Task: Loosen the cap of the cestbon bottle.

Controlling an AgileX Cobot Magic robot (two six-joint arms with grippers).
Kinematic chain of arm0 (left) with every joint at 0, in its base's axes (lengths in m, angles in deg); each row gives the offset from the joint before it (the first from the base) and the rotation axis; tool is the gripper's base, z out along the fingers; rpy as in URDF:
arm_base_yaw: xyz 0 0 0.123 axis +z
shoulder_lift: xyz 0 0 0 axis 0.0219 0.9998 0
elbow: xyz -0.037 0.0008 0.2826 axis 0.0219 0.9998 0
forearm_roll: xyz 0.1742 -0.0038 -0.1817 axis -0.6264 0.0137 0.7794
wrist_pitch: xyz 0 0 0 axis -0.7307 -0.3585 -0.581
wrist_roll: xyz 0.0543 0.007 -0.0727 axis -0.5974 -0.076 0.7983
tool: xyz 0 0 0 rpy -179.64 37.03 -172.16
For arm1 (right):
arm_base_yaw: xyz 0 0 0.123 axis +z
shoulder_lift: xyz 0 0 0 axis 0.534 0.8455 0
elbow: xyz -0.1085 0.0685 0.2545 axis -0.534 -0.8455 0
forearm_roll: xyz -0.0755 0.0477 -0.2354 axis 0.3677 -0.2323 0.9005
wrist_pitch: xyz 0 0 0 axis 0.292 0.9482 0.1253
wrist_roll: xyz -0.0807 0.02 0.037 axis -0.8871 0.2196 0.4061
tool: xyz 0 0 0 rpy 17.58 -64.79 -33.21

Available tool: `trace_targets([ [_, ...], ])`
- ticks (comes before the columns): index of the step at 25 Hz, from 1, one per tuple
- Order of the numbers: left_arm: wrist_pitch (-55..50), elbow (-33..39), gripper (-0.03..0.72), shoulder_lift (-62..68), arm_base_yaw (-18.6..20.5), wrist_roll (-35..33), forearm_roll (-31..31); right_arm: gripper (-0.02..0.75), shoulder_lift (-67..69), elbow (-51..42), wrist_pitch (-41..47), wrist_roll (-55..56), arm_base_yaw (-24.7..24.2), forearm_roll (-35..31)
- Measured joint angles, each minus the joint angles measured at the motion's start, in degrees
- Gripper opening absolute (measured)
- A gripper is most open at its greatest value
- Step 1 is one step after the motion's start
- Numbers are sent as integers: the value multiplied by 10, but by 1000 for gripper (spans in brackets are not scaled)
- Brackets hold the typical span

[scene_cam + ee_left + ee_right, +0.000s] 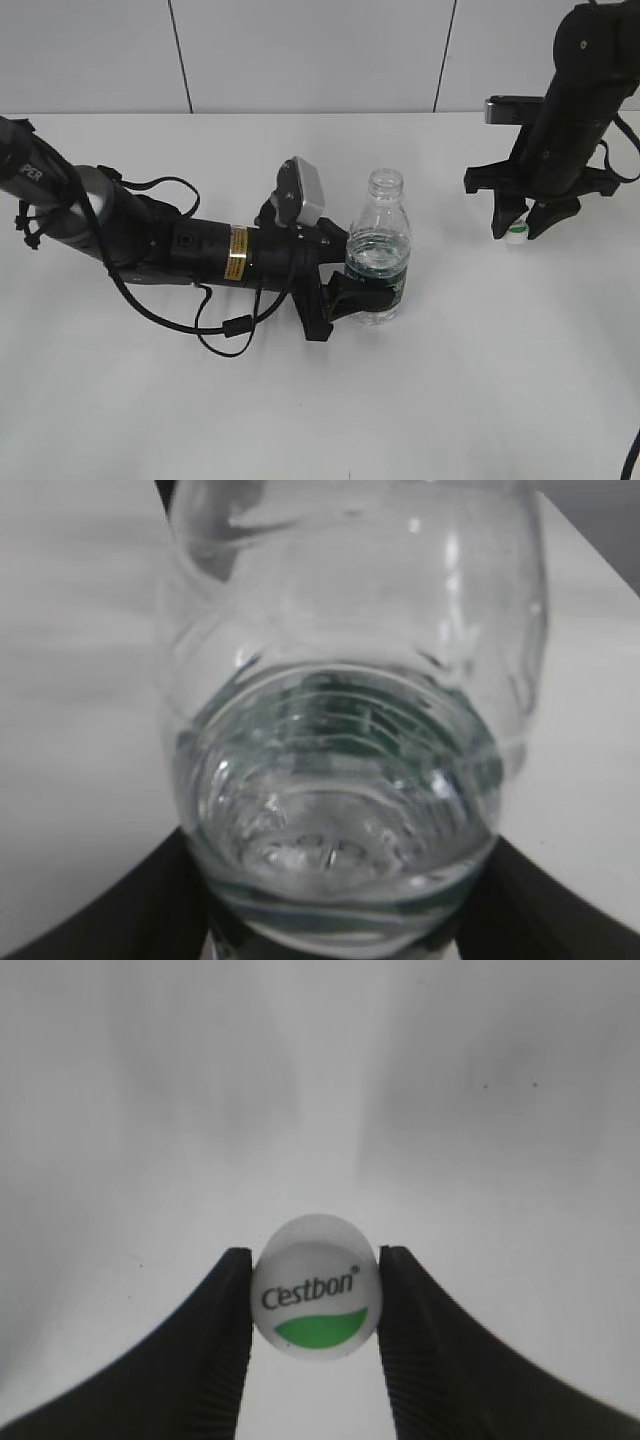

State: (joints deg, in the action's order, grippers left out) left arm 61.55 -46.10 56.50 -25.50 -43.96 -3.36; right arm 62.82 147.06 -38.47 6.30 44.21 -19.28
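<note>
Right wrist view puts the cap [316, 1298] squarely between the two dark fingers [225, 1345] of the right hand [316, 1305]; both ribbed inner faces press its sides, so this hand is closed on the cap. Its top faces the camera, white with the word "Cestbon" and a green crescent beneath. Behind it lies plain white table [320, 1080]; whether the cap touches that surface cannot be told from here.

In the exterior view the cap [516, 234] is a small white and green spot at the tips of the right hand [518, 228], low by the table [420, 400] at the right, well apart from the bottle. The right arm [570, 90] comes down steeply from the upper right corner.

The cestbon bottle [379, 250] stands upright near the middle of the table, its neck open and uncapped, water filling roughly the lower half, the dark green label band around its lower body. The left hand [362, 290] is clamped around it at the label, fingers on either side. The left arm [150, 240] lies low and nearly level, reaching in from the left, a black cable [215, 330] looping beneath it.

The left wrist view shows the cestbon bottle [345, 730] very close and blurred, water line and ribbing visible, with dark fingers [120, 910] at both lower corners.
</note>
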Motion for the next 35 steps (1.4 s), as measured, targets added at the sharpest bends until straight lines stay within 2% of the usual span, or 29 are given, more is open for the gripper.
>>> trace_targets([
  [4,-8,0,412,0,4,0,32,295,20,-1,-34,0,0,0],
  [9,-13,0,412,0,4,0,37,295,22,-2,-77,-1,0,0],
  [13,-14,0,412,0,5,0,37,311,22,-2,-79,-3,0,0],
  [16,-14,0,412,0,5,0,38,369,22,-2,-79,-9,0,0],
  [21,-15,0,412,0,5,0,39,540,22,-2,-79,-22,0,0],
  [23,-15,0,412,0,5,0,39,569,22,-2,-78,-22,0,0],
  [27,-15,0,417,0,5,-1,37,580,22,-2,-76,-23,0,0],
  [28,-15,0,439,0,5,-1,34,580,22,-2,-76,-23,0,0],
  [32,-54,2,603,5,7,-1,3,580,22,-2,-74,-24,0,0],
  [35,-59,2,633,3,12,-1,-27,580,22,-2,-71,-24,0,0],
])
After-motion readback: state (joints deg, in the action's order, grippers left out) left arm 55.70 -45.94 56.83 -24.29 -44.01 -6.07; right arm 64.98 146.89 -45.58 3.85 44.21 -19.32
